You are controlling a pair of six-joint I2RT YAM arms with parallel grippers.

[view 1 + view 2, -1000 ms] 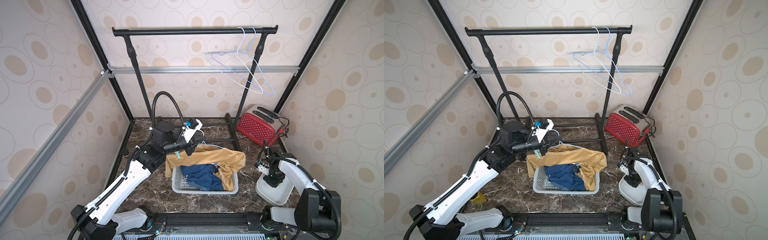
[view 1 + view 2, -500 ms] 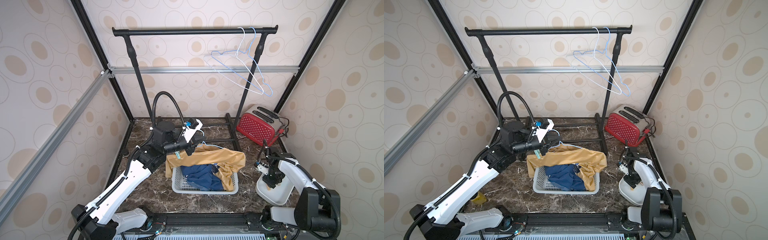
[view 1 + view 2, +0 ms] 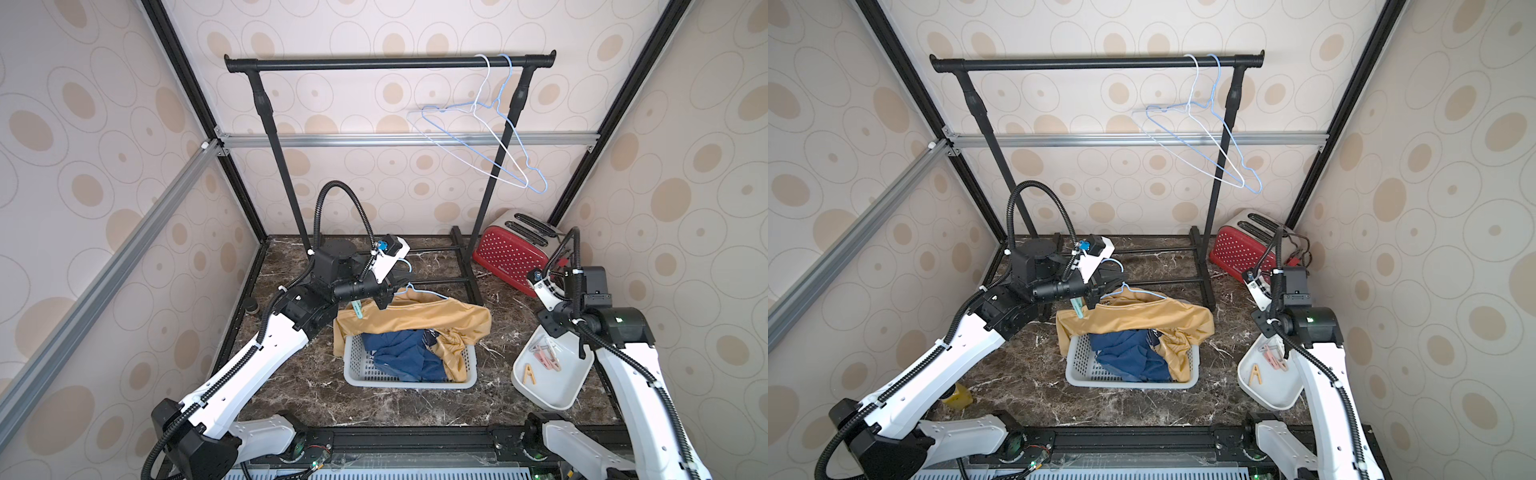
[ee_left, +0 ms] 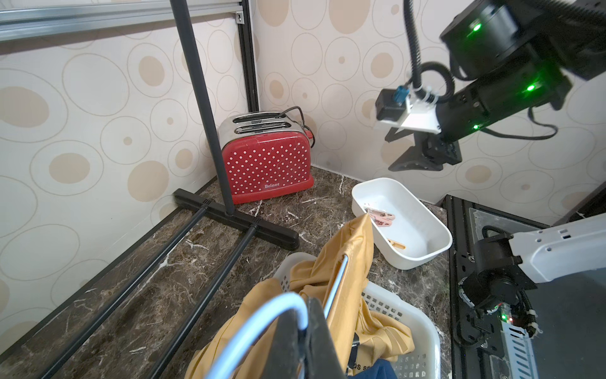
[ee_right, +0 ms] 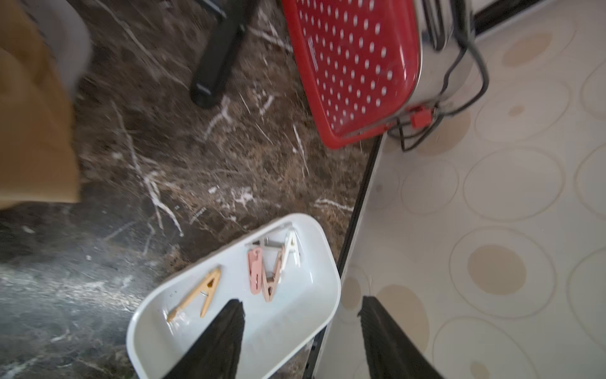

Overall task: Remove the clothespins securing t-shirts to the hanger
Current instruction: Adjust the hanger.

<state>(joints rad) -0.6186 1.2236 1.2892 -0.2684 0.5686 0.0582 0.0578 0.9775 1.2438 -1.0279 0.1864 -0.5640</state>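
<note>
My left gripper [image 4: 306, 331] is shut on the hook of a light-blue hanger [image 4: 259, 315], held just above the basket. A mustard-yellow t-shirt [image 3: 436, 320] hangs from it and drapes over the basket [image 3: 407, 380]. A teal clothespin [image 3: 356, 309] still grips the shirt's shoulder near my left gripper. A blue t-shirt [image 3: 399, 353] lies crumpled in the basket. At the right, my right gripper [image 5: 301, 303] is open and empty above a white tray [image 5: 278, 311]. In the tray lie a yellow clothespin [image 5: 200, 295], pink ones [image 5: 255, 269] and a white one [image 5: 292, 246].
A black clothes rail [image 3: 386, 63] stands at the back with two bare wire hangers [image 3: 478, 120] near its right end. Its foot bars [image 4: 236, 220] run across the marble floor. A red dotted toaster [image 3: 509, 257] sits in the back right corner, beside the tray.
The right gripper's jaws have spread wider over the tray. The left arm, the hanger and the yellow shirt have stayed where they were.
</note>
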